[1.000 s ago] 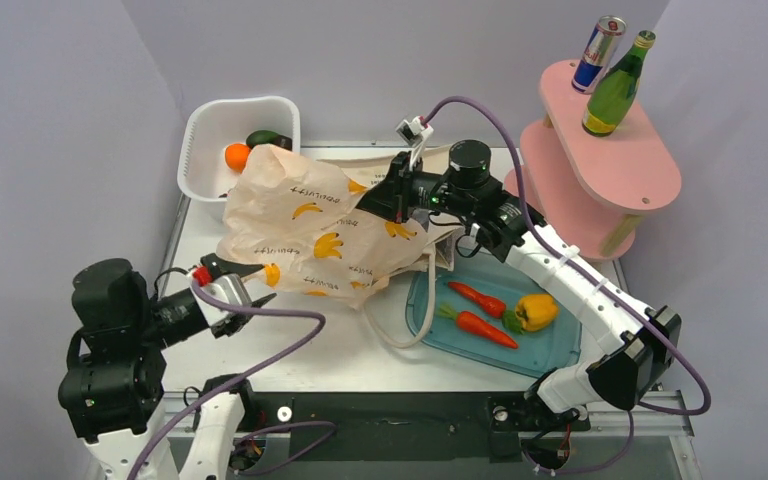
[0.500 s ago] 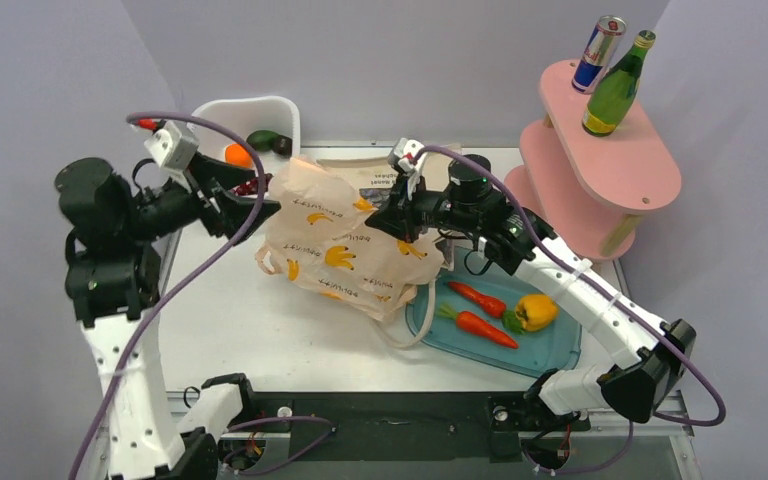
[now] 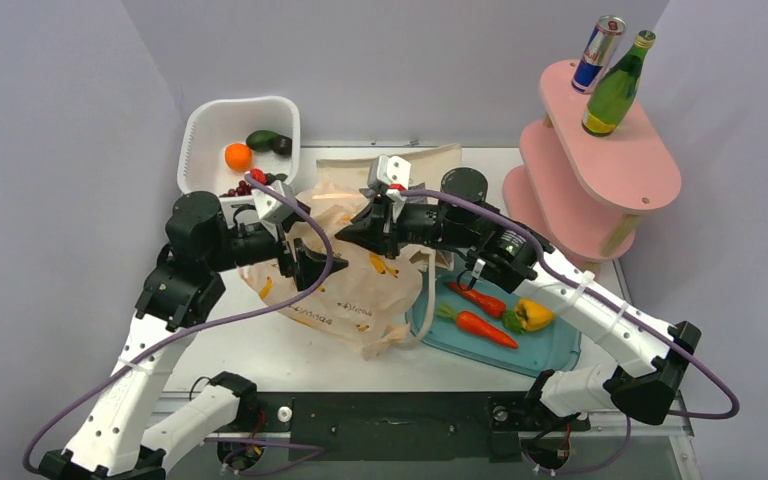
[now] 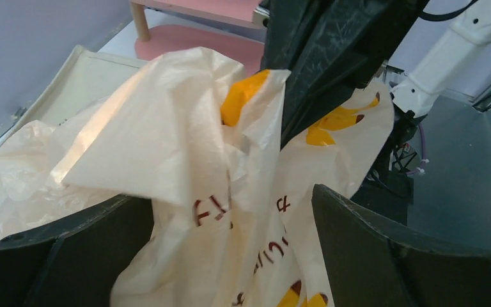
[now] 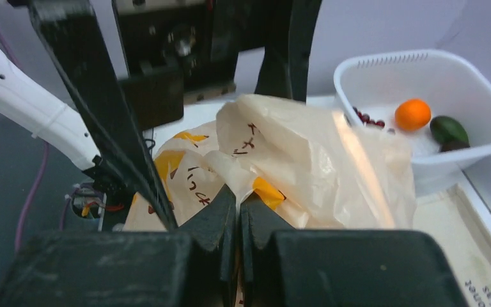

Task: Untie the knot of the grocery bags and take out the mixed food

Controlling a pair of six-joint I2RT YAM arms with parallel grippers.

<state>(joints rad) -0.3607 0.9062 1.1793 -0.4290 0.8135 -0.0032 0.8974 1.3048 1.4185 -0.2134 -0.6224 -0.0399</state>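
The peach plastic bag (image 3: 355, 295) with banana prints hangs crumpled in mid-table, and I cannot make out its knot among the folds. My right gripper (image 3: 357, 228) is shut on a fold of the film near the bag's top (image 5: 238, 198). My left gripper (image 3: 305, 265) is open, its jaws wide on either side of the bag's film (image 4: 230, 256) without pinching it. The cream tote (image 3: 415, 160) lies flat behind the bag. Two carrots (image 3: 480, 325) rest on a teal tray (image 3: 560, 350). An avocado (image 3: 261, 139) sits in the white basket (image 3: 200, 125). The can (image 3: 598, 52) and bottle (image 3: 615, 88) stand on the pink shelf (image 3: 610, 170).
A yellow pepper (image 3: 533, 312) lies on the tray beside the carrots. An orange fruit (image 3: 238, 156) and small dark red berries share the basket. Purple cables loop around both arms, and the two grippers are close together over the bag.
My left arm swung in from the left to the bag, its jaws widening. My right gripper carried the bag left and toward the near side.
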